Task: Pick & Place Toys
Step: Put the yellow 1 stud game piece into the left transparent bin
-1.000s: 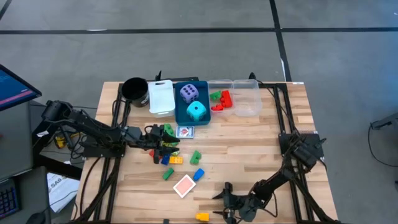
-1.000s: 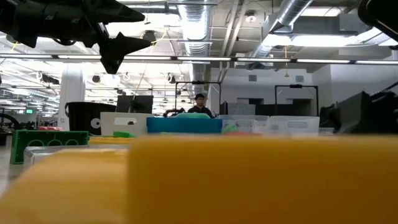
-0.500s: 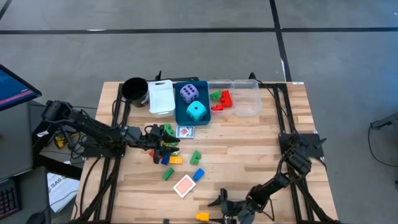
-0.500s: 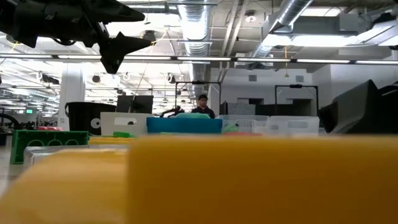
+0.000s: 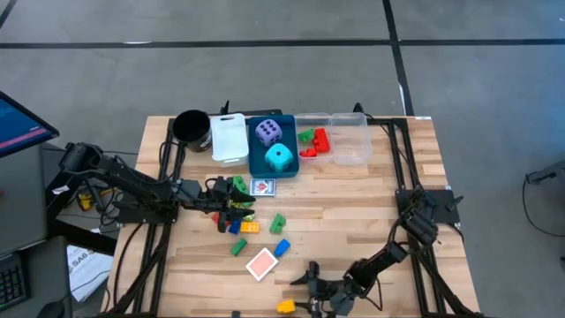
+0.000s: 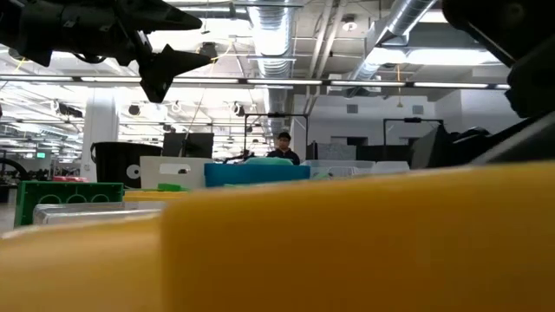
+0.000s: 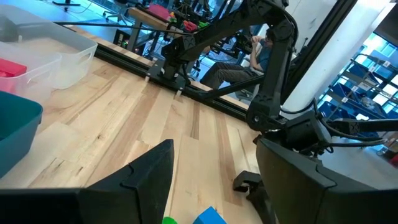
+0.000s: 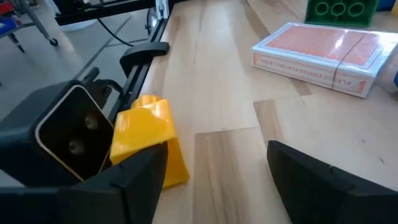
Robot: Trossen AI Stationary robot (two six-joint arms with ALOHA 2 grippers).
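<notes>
A yellow brick (image 5: 286, 306) lies at the table's near edge, right against the low camera's housing (image 8: 68, 137), and fills the low view (image 6: 347, 251). My right gripper (image 5: 306, 291) is open just to its right, one finger at the brick (image 8: 149, 140). My left gripper (image 5: 231, 200) hangs open above a cluster of small bricks (image 5: 240, 226), with nothing between its fingers (image 7: 211, 186). A red-backed card pack (image 5: 261, 263) lies flat near my right gripper. The purple die (image 5: 269, 132) and cyan die (image 5: 279, 158) sit in the blue bin (image 5: 256, 163). My right gripper meets the yellow brick only with one fingertip (image 8: 134, 183), at the brick's lower near side (image 8: 177, 168). It comes almost level from the table's right side. The finger hides the exact spot. The brick rests on the table, tilted against the camera housing.
A black cup (image 5: 190, 125), a white bin (image 5: 229, 139) and a clear bin (image 5: 346, 141) holding green and red bricks (image 5: 312, 140) line the far edge. A second card pack (image 5: 263, 186) lies by the blue bin. Bare wood spreads across the right half.
My right gripper has gone toward the table's left edge along the near edge, slightly lower, up to the yellow brick. The brick has shifted and tilted in front of the low camera.
</notes>
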